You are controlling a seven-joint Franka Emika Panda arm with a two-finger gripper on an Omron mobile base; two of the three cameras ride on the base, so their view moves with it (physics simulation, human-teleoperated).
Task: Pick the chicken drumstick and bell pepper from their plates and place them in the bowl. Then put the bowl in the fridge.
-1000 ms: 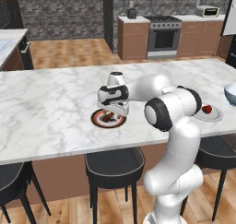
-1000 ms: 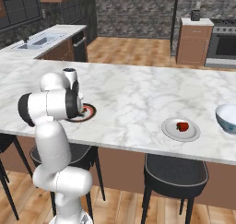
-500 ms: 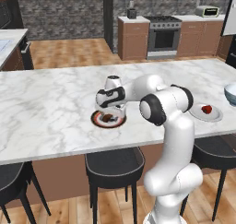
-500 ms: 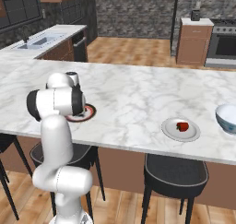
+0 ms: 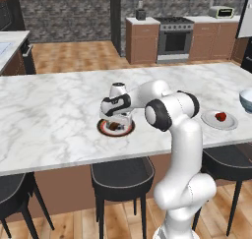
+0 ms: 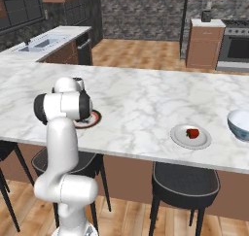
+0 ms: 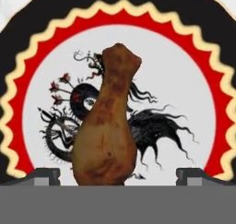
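The patterned plate point(image 7: 203, 103) lies right under the hand. On it rests the chicken drumstick point(image 7: 108, 126), its fat end between the two fingers. The gripper point(image 7: 118, 176) is spread wide, holding nothing. The drumstick looks light, firm, maybe greasy — pinch the thick end, not the thin bone end.

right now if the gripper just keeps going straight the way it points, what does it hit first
Most likely the chicken drumstick: it lies between the fingertips of the open gripper, which points down at the patterned plate. The plate would come next. How far above the meat the tips are is unclear.
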